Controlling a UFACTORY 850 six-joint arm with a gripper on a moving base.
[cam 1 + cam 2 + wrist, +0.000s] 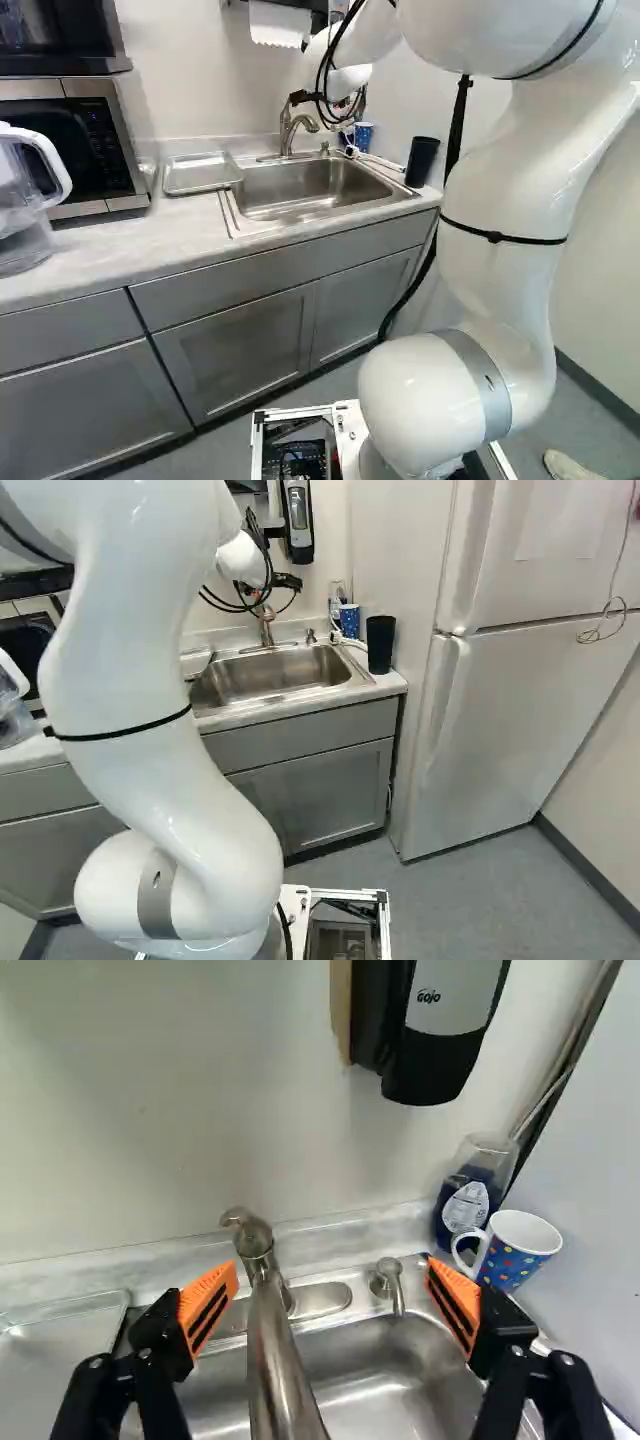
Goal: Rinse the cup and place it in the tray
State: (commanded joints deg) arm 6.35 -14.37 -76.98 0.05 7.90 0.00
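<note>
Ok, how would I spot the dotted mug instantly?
Find the steel sink, then its back corner nearest the fridge. There, by a bottle of blue liquid, stands the mug: blue with coloured dots and a white handle, unlike the plain black tumbler nearby.

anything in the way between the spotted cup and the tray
Yes: the faucet stands between the cup and the tray, at the back of the sink, with the small spout nearer the cup.
</note>
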